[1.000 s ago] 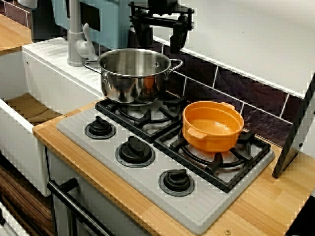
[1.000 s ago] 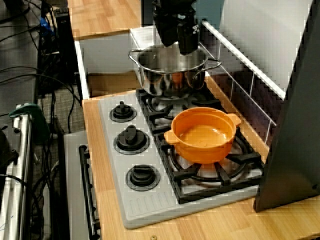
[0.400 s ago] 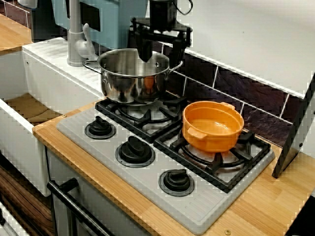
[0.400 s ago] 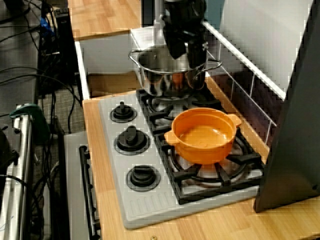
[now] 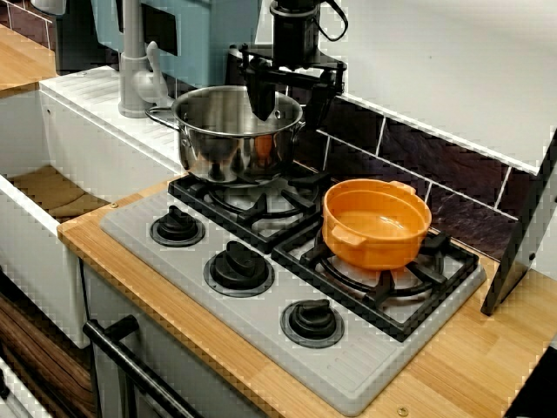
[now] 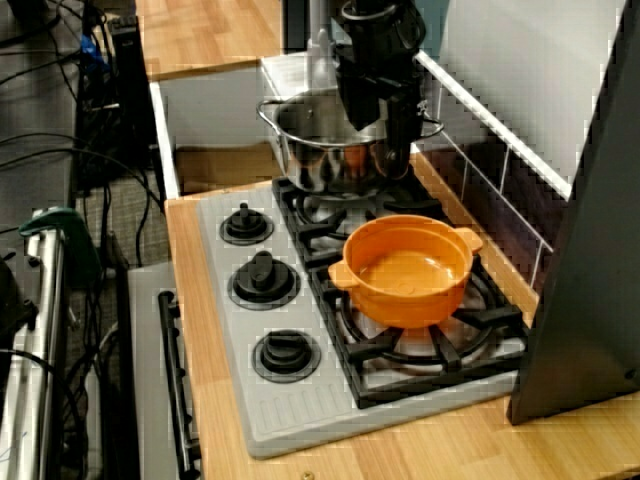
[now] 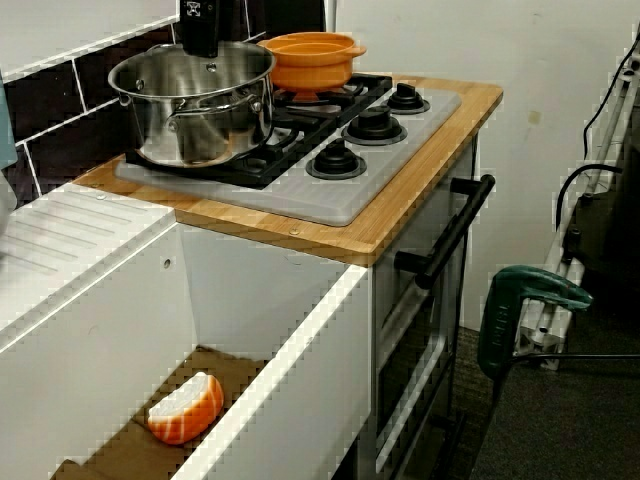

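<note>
My black gripper hangs open over the far right rim of a shiny steel pot on the back left burner. One finger reaches inside the pot and the other stands outside, near its right handle. The side view shows the gripper straddling the pot wall. In the view from the sink end only the gripper's lower part shows, above the pot. An empty orange pot sits on the burner to the right. Nothing is held between the fingers.
Three black knobs line the front of the grey stove top. A grey faucet stands left of the pot, over a white sink holding an orange and white piece. A dark panel leans at the right.
The gripper has come down and shifted a little right, from above the pot to straddling its rim. Its jaws stayed open. Both pots are where they were.
</note>
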`<act>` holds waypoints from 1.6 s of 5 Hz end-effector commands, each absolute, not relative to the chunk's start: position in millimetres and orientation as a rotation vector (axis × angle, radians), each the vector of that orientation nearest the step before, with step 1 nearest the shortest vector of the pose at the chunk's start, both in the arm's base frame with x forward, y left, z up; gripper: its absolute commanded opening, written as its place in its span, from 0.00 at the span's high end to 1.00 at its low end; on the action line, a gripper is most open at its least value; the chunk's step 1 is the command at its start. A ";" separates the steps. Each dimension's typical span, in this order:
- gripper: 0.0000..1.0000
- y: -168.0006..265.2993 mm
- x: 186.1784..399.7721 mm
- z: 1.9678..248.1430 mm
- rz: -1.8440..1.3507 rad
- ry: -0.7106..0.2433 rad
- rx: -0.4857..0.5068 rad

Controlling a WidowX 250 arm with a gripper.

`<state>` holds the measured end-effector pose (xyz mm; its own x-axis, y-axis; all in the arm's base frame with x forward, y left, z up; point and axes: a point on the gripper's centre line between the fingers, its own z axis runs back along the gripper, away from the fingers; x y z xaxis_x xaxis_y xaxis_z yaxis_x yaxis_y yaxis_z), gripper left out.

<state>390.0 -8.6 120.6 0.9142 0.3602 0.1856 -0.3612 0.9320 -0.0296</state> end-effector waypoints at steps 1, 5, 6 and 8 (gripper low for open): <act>0.00 -15.5 390.5 135.6 0.384 -0.241 0.002; 1.00 -12.3 390.7 122.4 0.403 -0.235 0.013; 1.00 -10.8 391.4 123.8 0.408 -0.234 0.010; 1.00 -14.8 391.7 129.6 0.412 -0.235 -0.006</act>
